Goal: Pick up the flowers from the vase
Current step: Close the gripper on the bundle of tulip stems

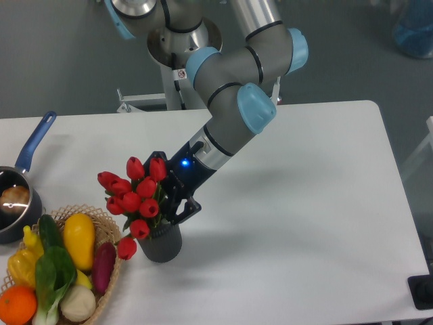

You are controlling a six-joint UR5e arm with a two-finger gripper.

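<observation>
The flowers [133, 200] stand in the vase [161, 245] near the table's [304, 203] front-left edge. The gripper [170, 210] seems to be starting to close on their stems; they look light, floppy, best held low.

Red tulip flowers [133, 196] upright in vase [161, 245]; ribbed dark grey vase standing near basket

flowers [135, 196]: in the vase [161, 245], stems hidden
gripper [170, 210]: right of flowers (touching)
basket [111, 271]: left of vase
</observation>
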